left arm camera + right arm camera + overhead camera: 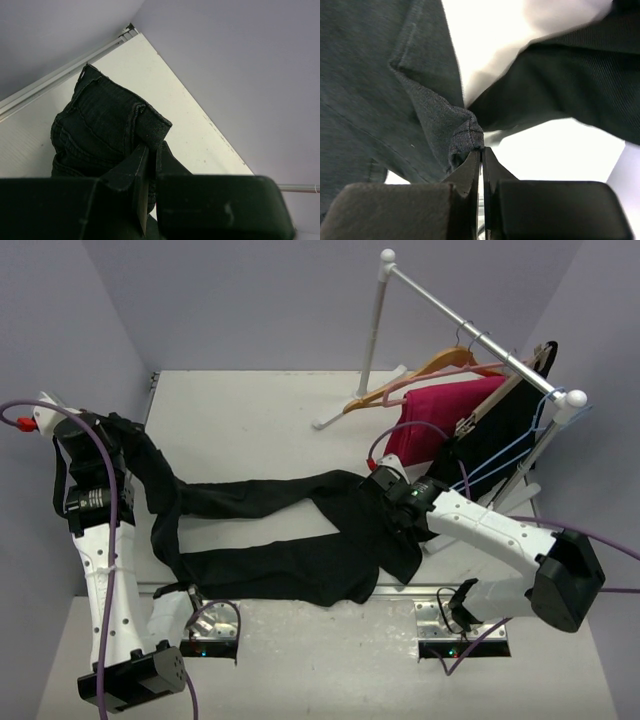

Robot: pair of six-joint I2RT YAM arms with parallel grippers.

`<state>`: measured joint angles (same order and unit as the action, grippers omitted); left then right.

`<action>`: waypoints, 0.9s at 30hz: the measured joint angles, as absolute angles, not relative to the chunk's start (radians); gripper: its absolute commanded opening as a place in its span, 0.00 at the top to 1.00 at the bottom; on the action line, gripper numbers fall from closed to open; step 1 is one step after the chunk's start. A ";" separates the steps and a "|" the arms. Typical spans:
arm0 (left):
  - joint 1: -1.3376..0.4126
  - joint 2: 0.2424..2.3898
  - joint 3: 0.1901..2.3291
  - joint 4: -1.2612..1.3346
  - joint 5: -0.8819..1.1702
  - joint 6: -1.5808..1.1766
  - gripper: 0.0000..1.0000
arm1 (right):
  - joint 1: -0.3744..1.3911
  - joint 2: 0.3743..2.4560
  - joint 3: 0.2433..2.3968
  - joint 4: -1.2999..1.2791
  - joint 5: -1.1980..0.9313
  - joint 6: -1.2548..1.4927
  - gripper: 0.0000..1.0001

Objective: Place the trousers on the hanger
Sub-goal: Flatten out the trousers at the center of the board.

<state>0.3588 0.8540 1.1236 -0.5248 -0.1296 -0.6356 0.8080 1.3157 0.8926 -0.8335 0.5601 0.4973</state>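
While the black trousers are pinched by the left tool and the right tool, they are not hung; the wooden hanger is untouched.

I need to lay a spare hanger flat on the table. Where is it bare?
Bare: the far stretch between the trousers and the back wall, left of the white rack post. Crowded: the right side, with the pink garment, black garment and right arm.
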 measured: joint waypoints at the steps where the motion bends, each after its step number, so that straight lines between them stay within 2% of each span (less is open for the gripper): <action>1: 0.359 0.856 1.124 -0.525 -0.133 -0.637 0.98 | 0.802 1.307 0.892 -0.840 0.564 0.493 1.00; 2: 0.359 0.858 1.124 -0.525 -0.137 -0.637 0.98 | 0.799 1.297 0.892 -0.842 0.569 0.488 1.00; 3: 0.359 0.859 1.124 -0.526 -0.144 -0.639 0.98 | 0.795 1.290 0.894 -0.846 0.576 0.480 0.94; 4: 0.359 0.859 1.124 -0.528 -0.155 -0.645 0.98 | 0.791 1.288 0.899 -0.851 0.585 0.469 0.81; 6: 0.359 0.859 1.125 -0.536 -0.178 -0.656 0.98 | 0.783 1.299 0.921 -0.857 0.607 0.450 0.69; 10: 0.359 0.859 1.129 -0.558 -0.210 -0.666 0.99 | 0.775 1.347 0.997 -0.879 0.622 0.433 0.57; 13: 0.359 0.859 1.132 -0.561 -0.214 -0.670 1.00 | 0.800 1.366 1.059 -0.876 0.610 0.428 0.55; 15: 0.359 0.859 1.132 -0.554 -0.196 -0.668 1.00 | 0.838 1.367 1.094 -0.869 0.600 0.425 0.56; 16: 0.359 0.859 1.132 -0.547 -0.176 -0.665 1.00 | 0.863 1.368 1.110 -0.864 0.596 0.425 0.61; 17: 0.359 0.859 1.131 -0.534 -0.150 -0.660 1.00 | 0.888 1.371 1.123 -0.852 0.586 0.423 0.62; 19: 0.359 0.861 1.130 -0.487 -0.066 -0.652 1.00 | 0.923 1.387 1.132 -0.808 0.544 0.416 0.88; 20: 0.359 0.863 1.129 -0.459 -0.020 -0.648 1.00 | 0.937 1.398 1.133 -0.785 0.523 0.413 0.96; 22: 0.358 0.884 1.129 -0.384 0.109 -0.650 1.00 | 0.933 1.445 1.122 -0.731 0.479 0.397 0.99; 27: 0.358 0.989 1.155 -0.159 0.382 -0.686 1.00 | 0.846 1.656 1.110 -0.612 0.371 0.382 1.00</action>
